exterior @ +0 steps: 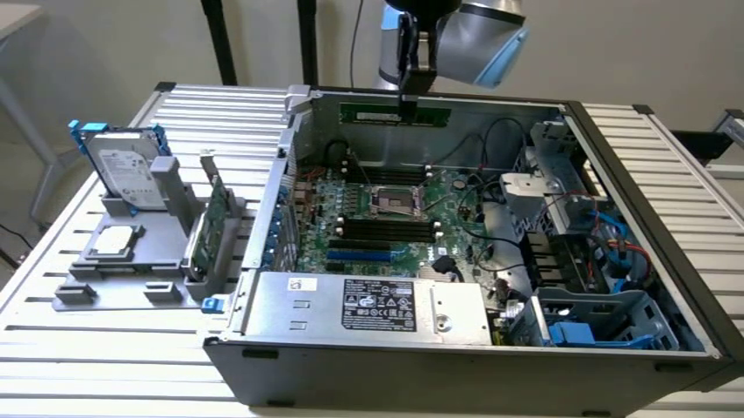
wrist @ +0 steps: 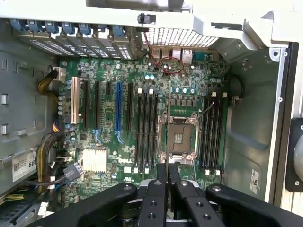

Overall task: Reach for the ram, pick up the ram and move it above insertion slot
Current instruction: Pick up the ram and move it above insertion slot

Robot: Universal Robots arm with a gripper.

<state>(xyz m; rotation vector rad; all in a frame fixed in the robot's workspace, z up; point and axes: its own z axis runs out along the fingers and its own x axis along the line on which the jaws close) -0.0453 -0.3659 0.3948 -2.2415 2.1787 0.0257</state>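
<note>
The ram is a thin green stick hanging level above the open computer case, near its far wall. My gripper comes down from above and is shut on the ram's middle. In the wrist view the black fingers are pressed close together, and the ram runs edge-on as a thin line over the motherboard. Below it lie black memory slots on one side of the CPU socket and more slots on the other. The slots show on the board in the exterior view.
On the exterior view's left, a grey fixture holds a silver hard drive, an upright green card and a chip. The case has tall walls, a power supply in front and cables at the exterior view's right.
</note>
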